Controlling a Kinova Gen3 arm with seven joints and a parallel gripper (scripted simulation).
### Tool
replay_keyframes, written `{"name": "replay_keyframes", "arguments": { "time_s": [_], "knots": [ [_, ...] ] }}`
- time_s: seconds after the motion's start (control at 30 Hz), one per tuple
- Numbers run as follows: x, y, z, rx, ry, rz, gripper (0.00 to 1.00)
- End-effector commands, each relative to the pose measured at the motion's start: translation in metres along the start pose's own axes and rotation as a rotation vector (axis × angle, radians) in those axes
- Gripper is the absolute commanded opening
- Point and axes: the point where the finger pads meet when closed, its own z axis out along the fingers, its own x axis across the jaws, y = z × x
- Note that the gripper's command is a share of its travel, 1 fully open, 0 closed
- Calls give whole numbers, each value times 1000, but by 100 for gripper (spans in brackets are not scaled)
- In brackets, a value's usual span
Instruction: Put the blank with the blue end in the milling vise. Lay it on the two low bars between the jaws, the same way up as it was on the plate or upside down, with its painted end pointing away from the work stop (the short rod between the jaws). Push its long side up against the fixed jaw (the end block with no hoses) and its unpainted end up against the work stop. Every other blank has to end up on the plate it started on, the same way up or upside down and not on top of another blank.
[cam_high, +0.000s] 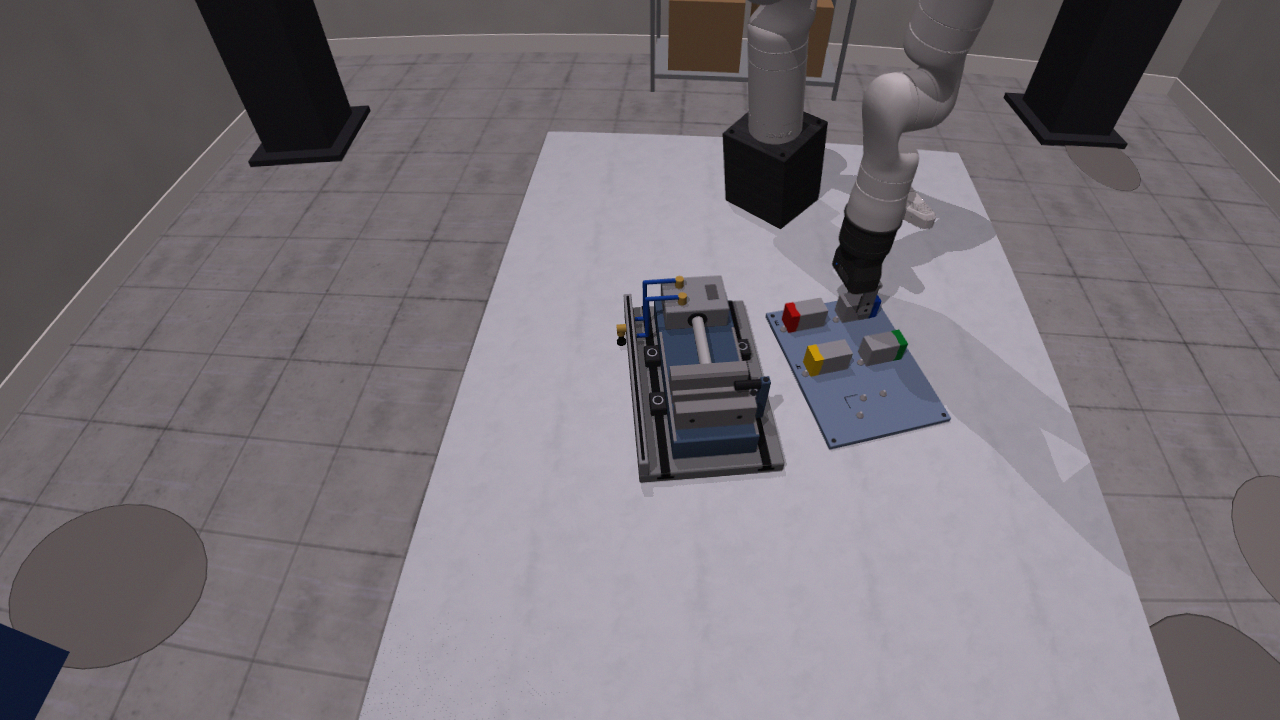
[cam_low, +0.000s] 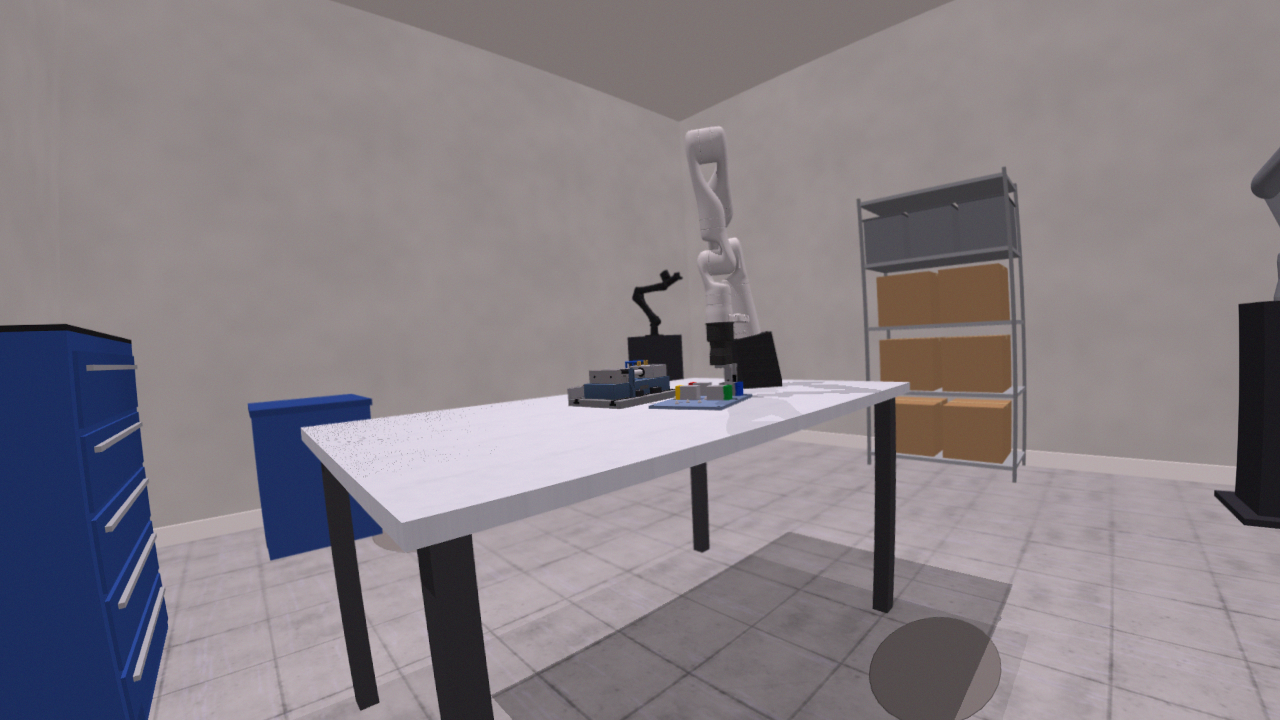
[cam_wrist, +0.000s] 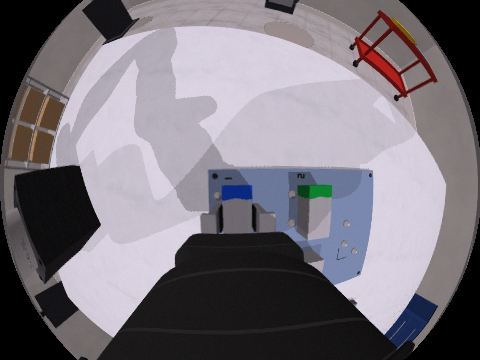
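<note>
My gripper is shut on the long sides of the grey blank with the blue end. That blank is at a far corner of the blue plate, low at the plate; any small gap under it cannot be told. The milling vise stands left of the plate in the top view. Its fixed jaw is the near block. The work stop is a short dark rod at the right of the jaws. The low bars are hidden.
The red-ended blank, yellow-ended blank and green-ended blank lie apart on the plate. Small pegs stand at its near part. Blue hoses rise at the vise's far left. The black robot base block stands behind.
</note>
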Motion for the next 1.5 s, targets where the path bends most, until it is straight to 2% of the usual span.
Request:
{"name": "replay_keyframes", "arguments": {
  "time_s": [0.0, 0.4, 0.9, 1.0, 1.47],
  "knots": [
    [0, 0, 0, 0, 1, 0, 0],
    [0, 0, 0, 0, 1, 0, 0],
    [0, 0, -30, 2, 0, -1, 0],
    [0, 0, -27, 2, -4, 2, 0],
    [0, 0, -55, 2, 0, -1, 0]
  ]
}}
